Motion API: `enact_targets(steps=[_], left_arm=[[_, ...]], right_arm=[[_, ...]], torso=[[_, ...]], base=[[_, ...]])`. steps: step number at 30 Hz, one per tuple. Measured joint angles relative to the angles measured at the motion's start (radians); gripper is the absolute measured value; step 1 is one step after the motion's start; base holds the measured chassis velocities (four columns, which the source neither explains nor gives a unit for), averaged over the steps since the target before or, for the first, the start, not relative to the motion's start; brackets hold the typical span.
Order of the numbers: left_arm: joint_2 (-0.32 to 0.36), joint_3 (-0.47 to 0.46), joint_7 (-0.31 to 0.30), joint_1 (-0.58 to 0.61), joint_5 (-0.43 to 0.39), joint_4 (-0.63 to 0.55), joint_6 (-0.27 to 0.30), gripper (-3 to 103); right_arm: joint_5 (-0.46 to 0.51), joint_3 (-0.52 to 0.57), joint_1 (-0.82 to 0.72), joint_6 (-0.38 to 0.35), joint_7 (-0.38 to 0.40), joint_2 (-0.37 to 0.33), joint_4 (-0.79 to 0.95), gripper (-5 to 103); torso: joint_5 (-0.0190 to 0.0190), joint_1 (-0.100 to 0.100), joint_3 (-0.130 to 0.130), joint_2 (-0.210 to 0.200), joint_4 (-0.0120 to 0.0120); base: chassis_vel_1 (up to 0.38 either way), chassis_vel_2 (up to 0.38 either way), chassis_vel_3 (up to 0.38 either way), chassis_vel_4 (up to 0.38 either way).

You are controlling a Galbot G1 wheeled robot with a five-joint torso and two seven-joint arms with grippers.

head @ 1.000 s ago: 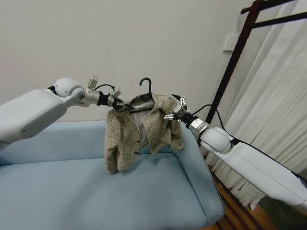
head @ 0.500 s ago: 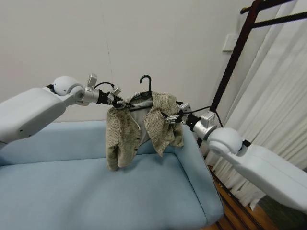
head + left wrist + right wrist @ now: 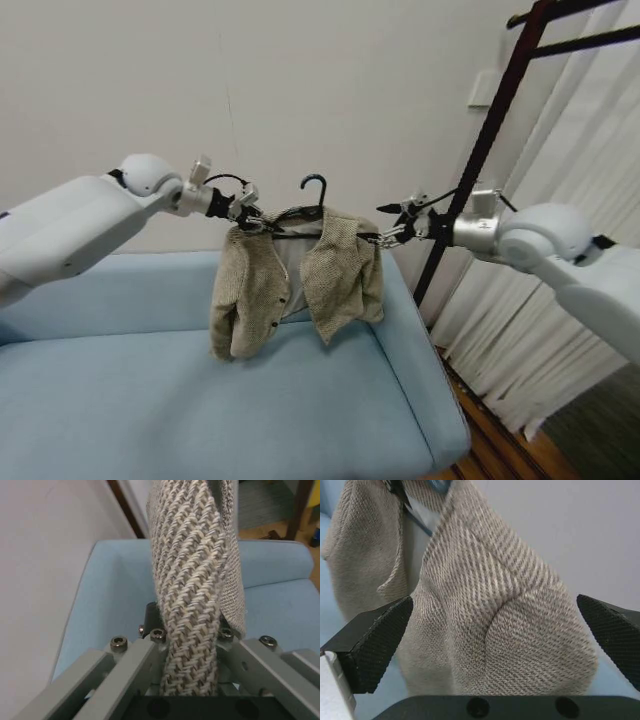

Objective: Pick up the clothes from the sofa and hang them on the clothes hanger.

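Sofa [image 3: 200, 400] cushions, soft and blue, lie nearest, and the sweater [image 3: 340, 270] hangs in the air above them, up off the seat. It sits on a black hanger [image 3: 314, 186] whose hook points to 12 o'clock. The hanger's long bar runs flat from 9 o'clock to 3 o'clock, with one gripper at each end. The left gripper [image 3: 252, 215] is at the 9 o'clock end, and its fingers are squeezed tight on the sweater's knitted shoulder. The right gripper [image 3: 388, 232] is at the 3 o'clock end, but its black pads [image 3: 375, 645] are spread wide, with the other shoulder between them and not pinched. Farther back, the dark clothes rack [image 3: 487, 140] stands at about 2 o'clock from the sweater. The right arm is the nearer one to it, so the hook likely has to go up and that way to reach the rack.
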Motion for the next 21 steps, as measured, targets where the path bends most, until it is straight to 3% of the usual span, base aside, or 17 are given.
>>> enact_targets(steps=[8, 16, 21], left_arm=[[0.026, -0.036, 0.072, 0.014, 0.039, -0.031, -0.019, 8], [0.061, -0.039, 0.090, 0.014, 0.049, -0.084, -0.017, 8], [0.065, -0.038, 0.090, 0.009, 0.048, -0.099, -0.013, 8]], right_arm=[[0.080, 0.016, -0.011, -0.066, 0.087, -0.035, 0.022, 100], [0.260, 0.041, -0.006, -0.116, 0.139, -0.046, 0.045, 100], [0.279, 0.006, -0.004, -0.120, 0.139, -0.034, 0.047, 100]], torso=[[-0.0017, 0.000, 0.000, 0.000, 0.0030], [-0.0015, 0.000, 0.000, 0.000, 0.0013], [-0.0017, 0.000, 0.000, 0.000, 0.0022]], base=[[0.000, 0.000, 0.000, 0.000], [0.000, 0.000, 0.000, 0.000], [0.000, 0.000, 0.000, 0.000]])
